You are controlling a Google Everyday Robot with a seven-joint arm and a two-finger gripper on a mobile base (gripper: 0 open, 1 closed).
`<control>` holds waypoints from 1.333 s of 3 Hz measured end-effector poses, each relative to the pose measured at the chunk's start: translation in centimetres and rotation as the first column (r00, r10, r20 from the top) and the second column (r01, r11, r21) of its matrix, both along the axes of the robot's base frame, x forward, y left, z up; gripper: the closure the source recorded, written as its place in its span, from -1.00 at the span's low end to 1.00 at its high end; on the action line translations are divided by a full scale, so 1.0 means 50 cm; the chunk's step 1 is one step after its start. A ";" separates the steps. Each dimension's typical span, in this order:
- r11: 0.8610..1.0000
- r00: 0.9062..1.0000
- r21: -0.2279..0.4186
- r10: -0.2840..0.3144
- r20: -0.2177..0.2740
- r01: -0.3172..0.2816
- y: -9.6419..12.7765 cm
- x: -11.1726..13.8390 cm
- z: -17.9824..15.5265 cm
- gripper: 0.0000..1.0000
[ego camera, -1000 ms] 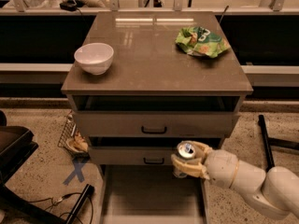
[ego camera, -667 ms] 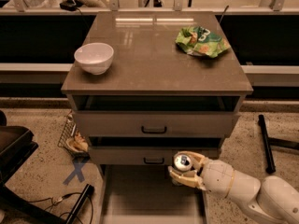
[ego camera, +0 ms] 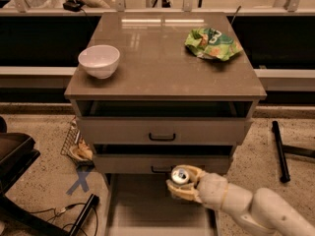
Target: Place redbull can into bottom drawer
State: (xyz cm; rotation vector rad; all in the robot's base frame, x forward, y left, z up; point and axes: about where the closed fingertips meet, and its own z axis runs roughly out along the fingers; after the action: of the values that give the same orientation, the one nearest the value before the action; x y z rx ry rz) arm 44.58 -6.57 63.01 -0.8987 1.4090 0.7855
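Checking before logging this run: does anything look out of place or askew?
A crumpled green bag lies on the cabinet top, far right. Otherwise nothing: the gripper holds the redbull can over the bottom drawer.

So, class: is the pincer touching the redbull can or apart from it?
Touching. The camera view shows the pincer closed around the redbull can, over the bottom drawer.

The tool point(ego camera: 182, 185), holding the redbull can point(ego camera: 180, 175), hangs over the bottom drawer point(ego camera: 141, 208), before 2 upper drawers point(ego camera: 162, 131).
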 end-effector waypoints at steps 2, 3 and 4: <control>0.998 0.997 0.033 0.058 -0.047 -0.056 0.106 0.053 -0.282 1.00; 0.991 0.993 0.061 0.117 -0.016 -0.116 0.163 0.068 -0.425 1.00; 0.979 0.982 0.078 0.191 -0.012 -0.189 0.208 0.082 -0.559 1.00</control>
State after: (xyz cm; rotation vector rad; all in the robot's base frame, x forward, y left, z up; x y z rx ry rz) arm 48.70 3.83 35.04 -0.9785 1.3135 0.9875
